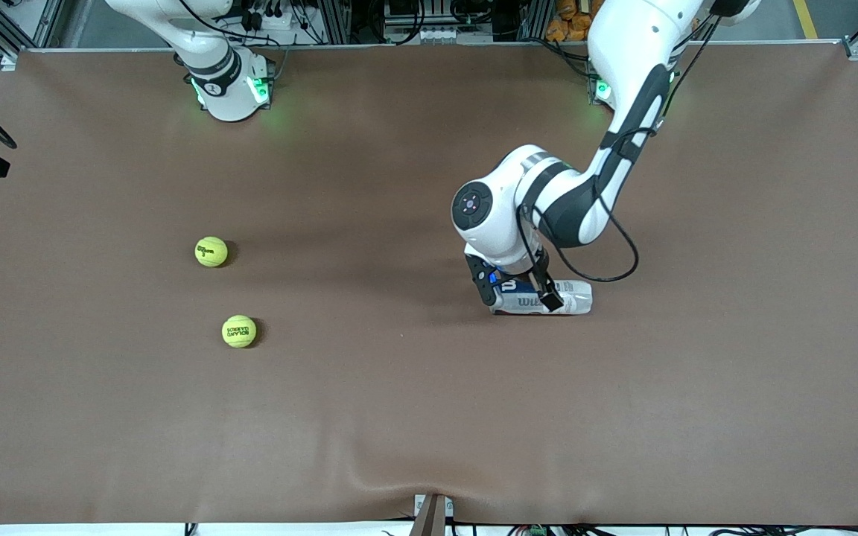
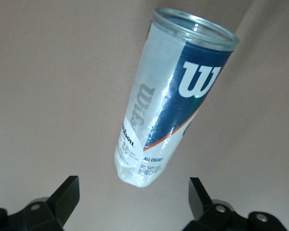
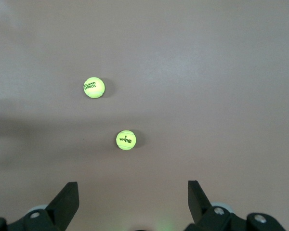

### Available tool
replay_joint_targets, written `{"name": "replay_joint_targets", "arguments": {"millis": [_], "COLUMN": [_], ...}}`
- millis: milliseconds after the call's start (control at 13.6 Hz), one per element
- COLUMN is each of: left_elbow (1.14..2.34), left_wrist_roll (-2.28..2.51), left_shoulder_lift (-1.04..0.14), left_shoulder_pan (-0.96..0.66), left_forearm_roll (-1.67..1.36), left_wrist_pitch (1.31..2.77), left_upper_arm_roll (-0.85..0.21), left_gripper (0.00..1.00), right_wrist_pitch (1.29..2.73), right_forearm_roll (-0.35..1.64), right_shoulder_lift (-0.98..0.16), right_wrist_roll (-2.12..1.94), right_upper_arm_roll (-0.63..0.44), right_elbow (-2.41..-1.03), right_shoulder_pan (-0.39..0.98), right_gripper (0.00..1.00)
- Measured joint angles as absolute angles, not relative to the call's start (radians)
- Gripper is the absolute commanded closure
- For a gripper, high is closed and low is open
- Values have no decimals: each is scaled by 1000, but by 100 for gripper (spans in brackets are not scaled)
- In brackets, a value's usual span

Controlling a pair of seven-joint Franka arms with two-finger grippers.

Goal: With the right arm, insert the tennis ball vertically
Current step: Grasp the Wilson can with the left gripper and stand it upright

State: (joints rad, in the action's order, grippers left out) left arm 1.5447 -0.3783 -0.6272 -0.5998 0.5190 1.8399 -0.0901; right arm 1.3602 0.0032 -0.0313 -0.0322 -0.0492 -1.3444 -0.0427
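The front camera sits high across the table (image 1: pixel 399 417) and looks steeply down at it, far enough back that nearly the whole brown top fills the frame, with both arm bases along the upper edge. The left wrist camera looks down from close above a clear ball can (image 2: pixel 171 96) lying on its side, which fills the middle of its frame; the same can (image 1: pixel 548 298) shows small, right of centre, in the front view. The right wrist camera looks straight down from high up at two tennis balls (image 3: pixel 125 140), small near its centre; both balls (image 1: pixel 211 251) also appear left of centre in the front view
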Motion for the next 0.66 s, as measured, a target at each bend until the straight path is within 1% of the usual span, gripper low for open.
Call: {"name": "replay_joint_targets", "arguments": {"millis": [221, 664], "left_elbow": [1546, 1546], "left_wrist_roll": [-402, -440], "left_shoulder_lift": [-654, -722], "left_shoulder_pan": [-642, -644], "left_forearm_roll": [533, 597], "left_wrist_pitch": [1841, 1841], "left_upper_arm_roll": [-88, -80], "left_gripper": [0, 0], "right_wrist_pitch": [1360, 1360], "right_forearm_roll": [4, 4], "right_shoulder_lift": [-31, -31], "right_wrist_roll": [-32, -32], "right_upper_arm_roll": [-49, -49], "right_elbow": [-1344, -1344], "right_shoulder_pan": [-43, -44], "right_gripper": [0, 0]}}
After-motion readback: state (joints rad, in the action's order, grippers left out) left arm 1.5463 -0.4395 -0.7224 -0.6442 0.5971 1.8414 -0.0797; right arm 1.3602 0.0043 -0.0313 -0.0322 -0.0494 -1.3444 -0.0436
